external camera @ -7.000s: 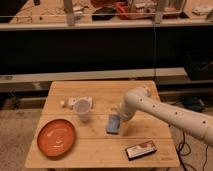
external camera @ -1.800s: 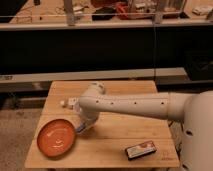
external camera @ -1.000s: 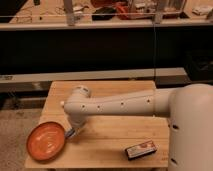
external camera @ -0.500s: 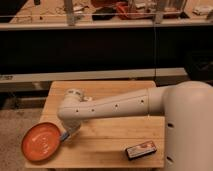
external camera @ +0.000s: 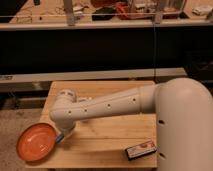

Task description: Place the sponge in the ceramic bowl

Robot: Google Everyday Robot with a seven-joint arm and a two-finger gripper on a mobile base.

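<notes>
- The gripper (external camera: 60, 134) is sitting right at the right-hand rim of the ceramic bowl (external camera: 31, 149), with the long white arm (external camera: 110, 106) reaching across the table to get there
- The fingers are closed, and the sliver of light blue showing at their tip is reading as the sponge (external camera: 58, 137), pinched there and mostly hidden under the wrist
- So the sponge is hanging at the bowl's right edge, just at the rim, not visibly down in the dish; the orange-red inside of the bowl is showing bare
- The relation that matters: the bowl's middle is lying to the left of the gripper and a touch lower in the picture, so any release, I'd judge, is wanting the sponge carried further left over the dish
- The sponge's long axis is not showing; too little of it is in sight
- The bowl is looking as if it is overhanging the left edge of the wooden table (external camera: 105, 142), with floor beneath its far-left side, so a push on that rim is risking tipping or sliding it off
- Room around the bowl is generous: the black-and-red box (external camera: 140, 149) is lying well away to the bowl's right, near the table's front edge, and nothing is crowding the rim
</notes>
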